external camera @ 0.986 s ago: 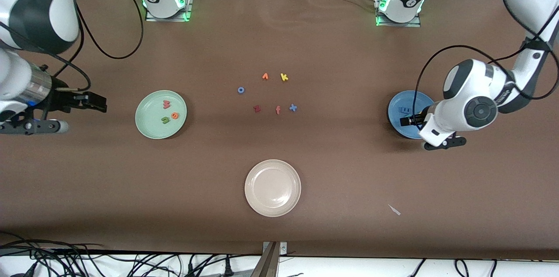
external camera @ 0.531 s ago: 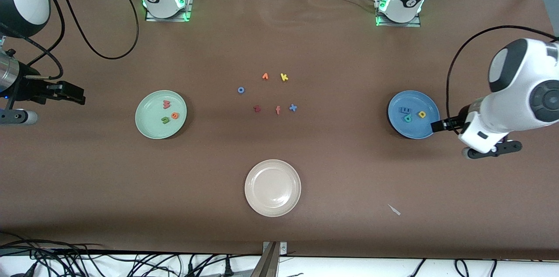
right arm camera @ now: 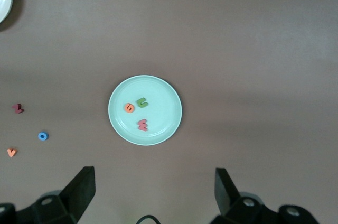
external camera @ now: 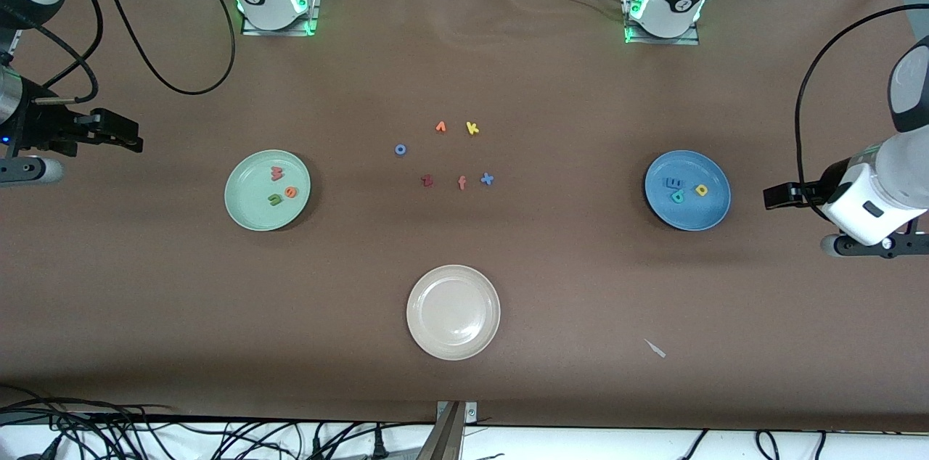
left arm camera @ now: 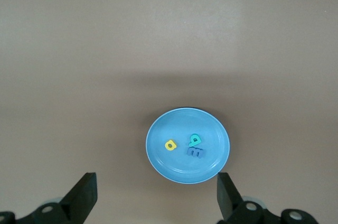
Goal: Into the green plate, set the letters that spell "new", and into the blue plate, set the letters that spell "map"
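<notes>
The right gripper, partly cut off at the frame edge, hangs with fingers wide and empty near the green plate, which holds 3 letters: n, e, w. 6 loose letters lie mid-table. The blue plate holds 3: m, a, p. The left gripper hangs beside it, fingers wide and empty.

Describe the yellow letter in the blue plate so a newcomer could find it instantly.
Find the blue plate toward the left arm's end of the table. Three small foam letters lie in it: a blue m, a teal p and the yellow a. The a is the only yellow one, lying slightly apart from the touching pair.
</notes>
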Controlling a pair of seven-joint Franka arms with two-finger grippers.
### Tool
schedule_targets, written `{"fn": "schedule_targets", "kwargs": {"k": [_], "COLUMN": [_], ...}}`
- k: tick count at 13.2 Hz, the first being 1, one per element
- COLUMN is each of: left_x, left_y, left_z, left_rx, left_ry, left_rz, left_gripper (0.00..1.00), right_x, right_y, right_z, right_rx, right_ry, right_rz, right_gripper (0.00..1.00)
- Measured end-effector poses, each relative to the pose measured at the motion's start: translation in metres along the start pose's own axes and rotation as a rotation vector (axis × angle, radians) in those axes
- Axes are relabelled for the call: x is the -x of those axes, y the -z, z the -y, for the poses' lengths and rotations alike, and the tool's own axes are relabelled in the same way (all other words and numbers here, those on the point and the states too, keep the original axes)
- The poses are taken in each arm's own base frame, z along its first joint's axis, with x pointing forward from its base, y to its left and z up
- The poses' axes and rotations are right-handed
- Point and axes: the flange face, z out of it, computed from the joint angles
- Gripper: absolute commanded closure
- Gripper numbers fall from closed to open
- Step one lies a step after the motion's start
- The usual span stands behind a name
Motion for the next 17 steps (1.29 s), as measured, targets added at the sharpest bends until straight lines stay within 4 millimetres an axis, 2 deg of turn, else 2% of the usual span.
{"fn": "schedule_targets", "kwargs": {"k": [2, 3, 5, 8, 12, 17], "left_x": [-0.004, -0.005, -0.004, 0.007, 0.006, 0.018], "left_y": [0.005, 0.009, 0.024, 0.046, 0.024, 0.012], "left_z": [-0.003, -0.007, -0.013, -0.009, -0.015, -0.011], "left_rx": [-0.022, -0.034, -0.016, 0.055, 0.048, 0.045], "left_ry": [-0.052, -0.074, -0.094, -0.095, -0.123, -0.125], "left_rz": [-0.004, 0.01, 0.022, 0.011, 0.012, -0.005], "left_gripper": [0.01, 0.01, 0.01, 0.02, 0.02, 0.01], "right_x": [-0.001, -0.001, 0.006, 0.029, 0.067, 0.072], "right_y": [-0.003, -0.004, -0.005, -0.002, 0.001, -0.001], "right_z": [0.014, 0.014, 0.001, -0.023, -0.012, -0.01], "right_rx": [-0.021, -0.024, -0.025, -0.025, -0.015, -0.012], "right_ry": [0.036, 0.051, 0.057, 0.047, -0.006, -0.006], "right_rz": [0.007, 0.009, 0.002, -0.033, -0.064, -0.072], "right_gripper": [0.0, 0.0, 0.0, 0.0, 0.0, 0.0]}}
